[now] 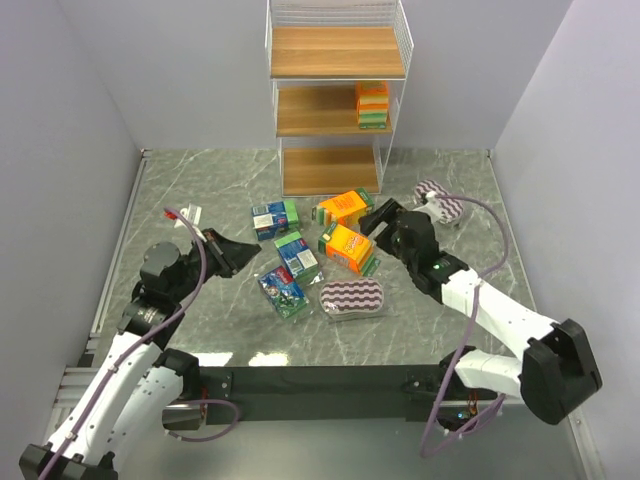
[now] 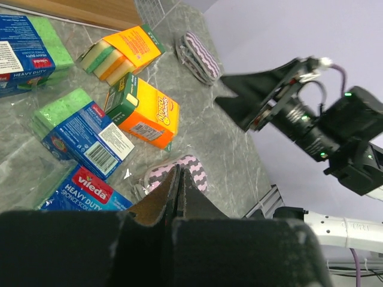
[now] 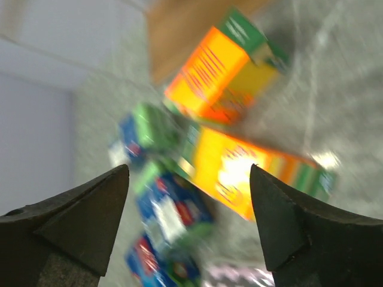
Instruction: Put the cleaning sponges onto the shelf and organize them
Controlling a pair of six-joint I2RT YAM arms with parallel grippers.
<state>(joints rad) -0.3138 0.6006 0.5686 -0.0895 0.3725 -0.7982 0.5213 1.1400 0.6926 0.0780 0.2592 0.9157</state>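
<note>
On the table (image 1: 450, 180): three blue-green sponge packs (image 1: 297, 254), two orange sponge packs (image 1: 348, 248), two purple-striped oval pads (image 1: 352, 298). One shelf (image 1: 335, 50) holds one orange stack (image 1: 372, 104).

The overhead camera looks down from behind the robot, across the table (image 1: 450, 180) to the shelf (image 1: 335, 52) at the far side. The left wrist camera sits low, facing across the sponge packs (image 2: 140, 110) toward the right arm (image 2: 335, 131). The right wrist camera looks closely down on the same packs, its picture blurred.
</note>
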